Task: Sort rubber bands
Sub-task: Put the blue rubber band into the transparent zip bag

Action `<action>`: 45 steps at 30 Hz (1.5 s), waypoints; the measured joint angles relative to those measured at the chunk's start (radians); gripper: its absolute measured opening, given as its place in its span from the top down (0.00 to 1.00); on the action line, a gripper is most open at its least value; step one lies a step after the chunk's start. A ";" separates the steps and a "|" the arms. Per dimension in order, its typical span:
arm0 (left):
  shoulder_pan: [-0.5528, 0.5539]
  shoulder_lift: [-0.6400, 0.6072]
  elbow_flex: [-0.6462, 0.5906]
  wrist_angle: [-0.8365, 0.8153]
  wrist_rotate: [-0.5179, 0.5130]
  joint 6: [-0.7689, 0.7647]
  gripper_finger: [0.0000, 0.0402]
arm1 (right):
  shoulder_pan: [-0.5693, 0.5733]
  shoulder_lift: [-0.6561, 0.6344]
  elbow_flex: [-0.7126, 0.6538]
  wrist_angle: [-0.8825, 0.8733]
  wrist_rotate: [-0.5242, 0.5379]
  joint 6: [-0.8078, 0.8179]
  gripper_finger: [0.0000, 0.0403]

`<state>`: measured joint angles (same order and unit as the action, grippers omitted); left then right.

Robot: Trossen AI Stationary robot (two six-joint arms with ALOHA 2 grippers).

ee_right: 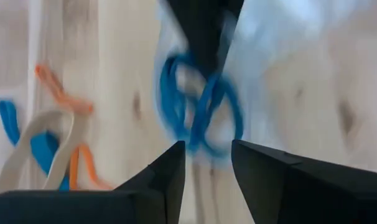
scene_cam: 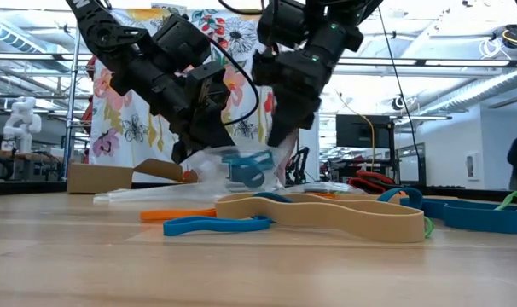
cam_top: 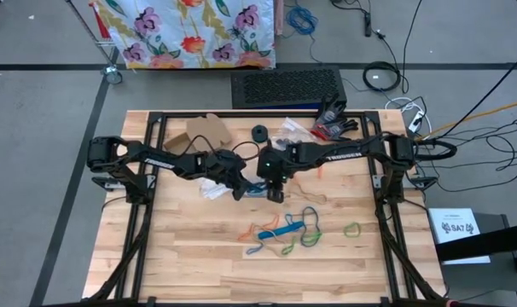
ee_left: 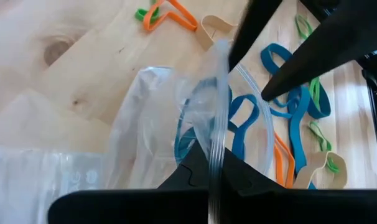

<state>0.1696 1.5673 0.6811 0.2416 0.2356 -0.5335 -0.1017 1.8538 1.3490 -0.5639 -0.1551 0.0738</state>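
Blue rubber bands [scene_cam: 246,166] sit inside the clear bag [scene_cam: 209,175] at frame centre, its rim pinched by the closed left hand [cam_top: 239,189]. The right hand [ee_right: 207,163] hovers just above, fingers parted and empty. More rubber bands [cam_top: 294,232] litter the tabletop [cam_top: 190,256] lower right.

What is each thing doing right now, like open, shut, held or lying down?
Left hand: shut on the bag's rim.
Right hand: open, above the bag.
Bag: held open, blue bands inside.
Loose bands: lying on the table.
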 joint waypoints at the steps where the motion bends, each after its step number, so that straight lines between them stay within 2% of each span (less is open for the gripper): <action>1: 0.000 0.000 0.000 0.000 0.000 0.000 1.00 | 0.006 0.000 -0.004 -0.022 0.000 0.007 0.70; 6: -0.002 0.000 0.000 -0.006 -0.001 0.019 1.00 | 0.043 -0.031 -0.065 -0.053 0.005 0.057 0.72; 11: -0.007 0.000 0.000 -0.017 -0.002 0.024 1.00 | 0.099 -0.145 -0.224 -0.051 0.112 0.163 0.75; 17: -0.018 0.000 0.000 -0.018 -0.007 0.025 1.00 | 0.200 -0.318 -0.465 0.069 0.132 0.380 0.77; 22: -0.020 0.000 0.000 -0.013 -0.007 0.021 1.00 | 0.253 -0.357 -0.621 0.200 0.133 0.511 0.76; 27: -0.021 0.000 0.000 -0.012 -0.007 0.018 1.00 | 0.251 -0.354 -0.653 0.191 0.185 0.619 0.76; 37: -0.021 0.000 0.000 -0.013 -0.007 0.016 1.00 | 0.252 -0.350 -0.653 0.116 0.247 0.621 0.77; 40: -0.022 0.000 0.000 -0.013 -0.006 0.016 1.00 | 0.252 -0.335 -0.651 0.101 0.242 0.618 0.82; 45: -0.022 0.000 0.000 -0.013 -0.007 0.016 1.00 | 0.273 -0.326 -0.652 0.139 0.247 0.530 0.98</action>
<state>0.1478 1.5673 0.6811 0.2291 0.2288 -0.5171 0.1710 1.5282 0.6967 -0.4247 0.0917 0.6036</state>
